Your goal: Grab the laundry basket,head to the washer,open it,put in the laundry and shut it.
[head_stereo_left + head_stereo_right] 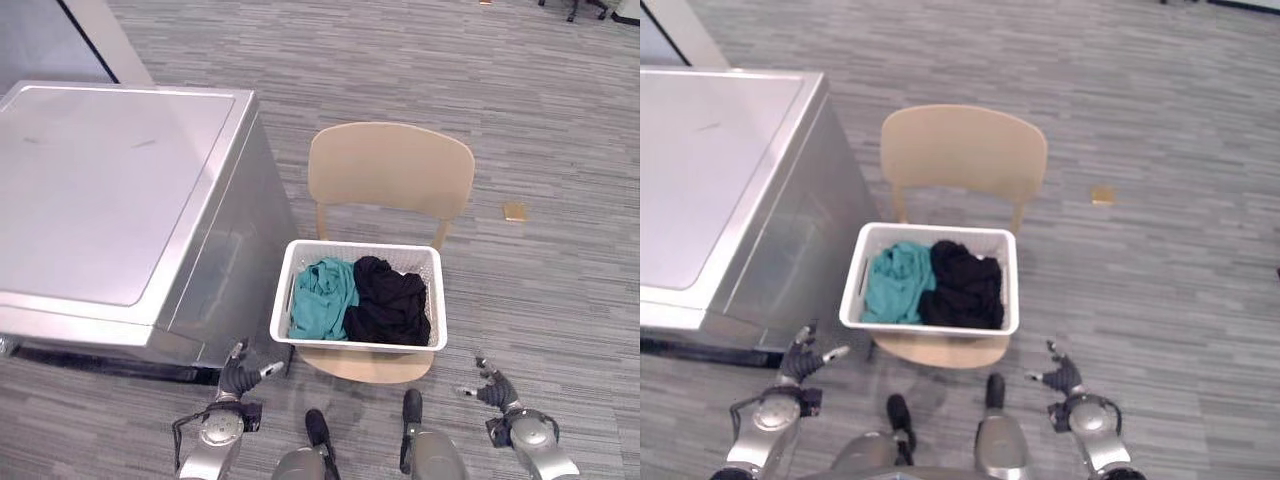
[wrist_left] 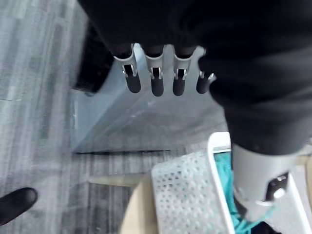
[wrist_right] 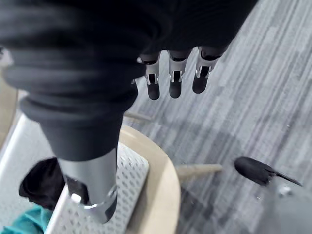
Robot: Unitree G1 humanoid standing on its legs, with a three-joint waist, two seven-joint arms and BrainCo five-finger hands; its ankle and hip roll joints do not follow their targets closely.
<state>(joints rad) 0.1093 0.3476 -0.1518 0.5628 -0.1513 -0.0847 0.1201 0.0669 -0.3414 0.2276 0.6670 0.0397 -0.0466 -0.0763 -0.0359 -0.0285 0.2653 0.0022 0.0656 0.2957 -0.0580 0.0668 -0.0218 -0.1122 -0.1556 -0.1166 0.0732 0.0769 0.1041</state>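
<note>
— Sitting on the seat of a light wooden chair (image 1: 392, 170) is the white perforated laundry basket (image 1: 300, 254), right? What's inside it?

— Yes, the basket rests on the chair seat, its long side facing the robot. Inside, a teal garment (image 1: 322, 297) lies on the robot's left half and a black garment (image 1: 388, 300) on the right half, the two touching in the middle. The chair's backrest rises behind the basket's far rim.

— And the washer?

— A silver-grey washer (image 1: 120, 190) stands just beside the chair on the robot's left, its flat lid down. Its right side wall is near the basket's left end, though apart from it.

— Where are the hands?

— Both are low, on the robot's side of the chair and clear of the basket. The left hand (image 1: 240, 373) hovers over the carpet near the washer's front corner, just left of the basket's near-left corner; its fingers (image 2: 155, 83) are spread straight, holding nothing. The right hand (image 1: 491, 387) hangs over the carpet to the right of the chair seat, well apart from the basket's right end; its fingers (image 3: 175, 83) are likewise straight and empty.

— Anything else on the floor?

— Grey striped carpet (image 1: 560, 150) all round, with a small tan square (image 1: 514, 211) lying on it to the right of the chair's backrest.
</note>
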